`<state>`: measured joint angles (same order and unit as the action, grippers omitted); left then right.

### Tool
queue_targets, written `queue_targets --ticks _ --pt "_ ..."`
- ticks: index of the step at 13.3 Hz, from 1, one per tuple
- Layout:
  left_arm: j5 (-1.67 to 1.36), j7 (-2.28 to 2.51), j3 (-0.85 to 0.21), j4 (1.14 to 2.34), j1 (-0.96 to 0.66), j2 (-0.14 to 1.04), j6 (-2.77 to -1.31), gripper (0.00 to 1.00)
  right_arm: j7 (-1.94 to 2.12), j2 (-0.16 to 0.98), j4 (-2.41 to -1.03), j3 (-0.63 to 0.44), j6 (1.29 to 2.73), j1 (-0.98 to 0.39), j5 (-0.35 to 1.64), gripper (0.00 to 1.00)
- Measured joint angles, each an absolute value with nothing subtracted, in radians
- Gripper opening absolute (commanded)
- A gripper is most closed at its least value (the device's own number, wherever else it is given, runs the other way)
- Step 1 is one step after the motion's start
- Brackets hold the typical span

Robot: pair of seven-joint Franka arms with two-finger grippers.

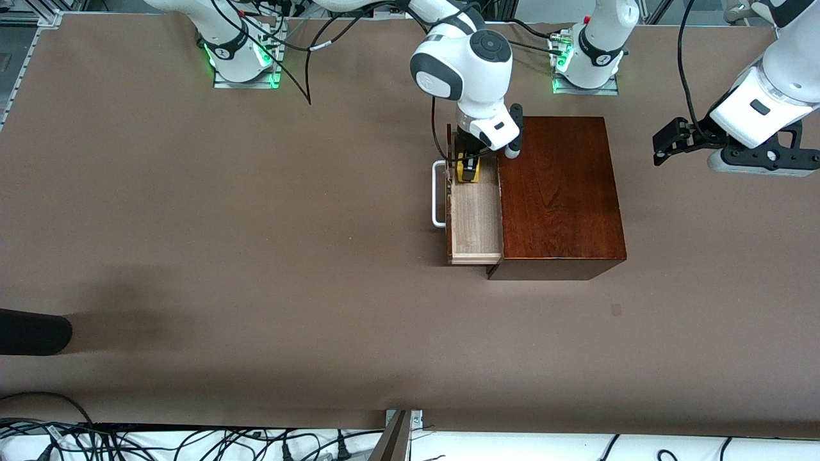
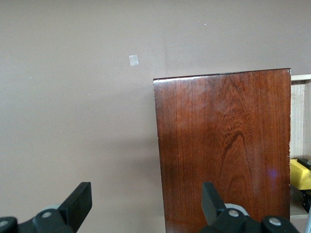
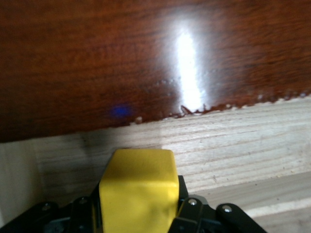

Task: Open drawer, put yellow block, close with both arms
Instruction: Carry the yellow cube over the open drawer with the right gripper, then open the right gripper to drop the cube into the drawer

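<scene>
- Table (image 1: 256,256): brown cover; small pale mark (image 1: 615,310) seen on it nearer the front cam than the box.
- Box (image 1: 557,192): glossy dark mahogany, set toward the left arm's end of the table.
- Drawer (image 1: 475,221): pulled out of the box, pale-wood tray exposed, white U handle (image 1: 439,195) on its front.
- Yellow block (image 1: 468,170): held inside the drawer, at the tray end farther from the front cam, close to the drawer front; contact w/ tray floor can't be told.
- Right gripper (image 1: 469,168): lowered into the drawer, fingers clamped on the yellow block, as seen in right wrist view.
- Left gripper (image 1: 665,142): parked in the air beside the box, over bare table; fingers (image 2: 77,201) spread wide, nothing between them.
</scene>
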<state>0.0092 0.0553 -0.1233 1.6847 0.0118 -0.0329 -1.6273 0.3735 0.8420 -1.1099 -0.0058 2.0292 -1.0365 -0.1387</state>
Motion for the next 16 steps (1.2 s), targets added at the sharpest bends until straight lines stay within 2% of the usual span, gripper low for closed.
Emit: queue_targets --ticks 3,4,5,9,12,16 --pt "0.009 0.055 -0.123 1.679 0.012 -0.032 -1.627 1.00 0.442 0.850 -1.106 -0.011 2.031 -1.036 -0.141 0.00" --pt "0.009 0.055 -0.123 1.676 0.012 -0.032 -1.627 1.00 0.452 0.852 -1.105 -0.012 2.032 -1.036 -0.147 0.15" --pt "0.009 0.055 -0.123 1.674 0.012 -0.031 -1.627 1.00 0.457 0.853 -1.104 -0.012 2.036 -1.036 -0.155 0.99" --pt "0.009 0.055 -0.123 1.669 0.012 -0.028 -1.627 1.00 0.460 0.866 -1.103 -0.024 2.060 -1.031 -0.162 1.00" --pt "0.009 0.055 -0.123 1.641 0.012 -0.016 -1.617 1.00 0.460 0.855 -1.048 -0.028 2.063 -1.002 -0.157 1.00" --pt "0.009 0.055 -0.123 1.605 0.012 0.013 -1.602 1.00 0.459 0.718 -1.008 -0.037 2.013 -0.899 -0.137 1.00"
